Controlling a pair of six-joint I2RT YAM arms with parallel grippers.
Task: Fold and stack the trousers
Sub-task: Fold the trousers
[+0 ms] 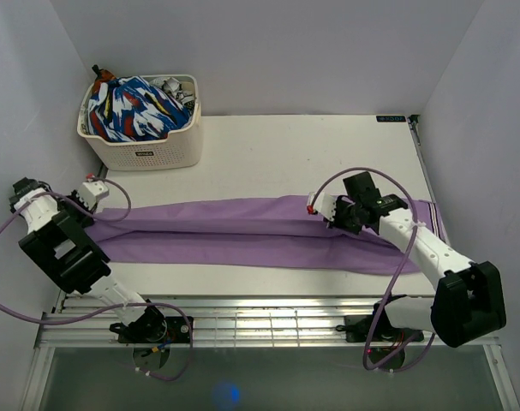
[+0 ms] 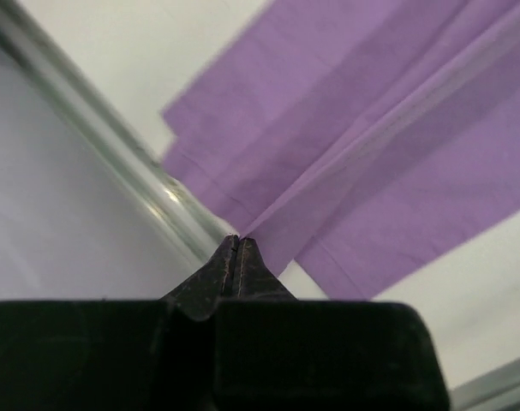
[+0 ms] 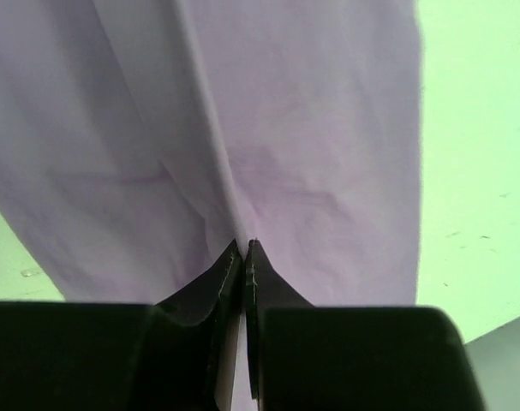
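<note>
Purple trousers (image 1: 242, 233) lie stretched left to right across the white table (image 1: 285, 145), folded lengthwise with a raised ridge along the middle. My left gripper (image 1: 95, 199) is shut on the cloth at the trousers' left end; in the left wrist view its jaws (image 2: 239, 240) pinch the fold of the purple trousers (image 2: 371, 128). My right gripper (image 1: 328, 210) is shut on the upper fold toward the right end; in the right wrist view its jaws (image 3: 244, 247) pinch a ridge of the purple trousers (image 3: 294, 128).
A white basket (image 1: 144, 154) with colourful clothes (image 1: 131, 110) stands at the back left of the table. A metal rail (image 1: 242, 312) runs along the near edge, and another (image 2: 114, 145) lies close to my left gripper. White walls close in both sides.
</note>
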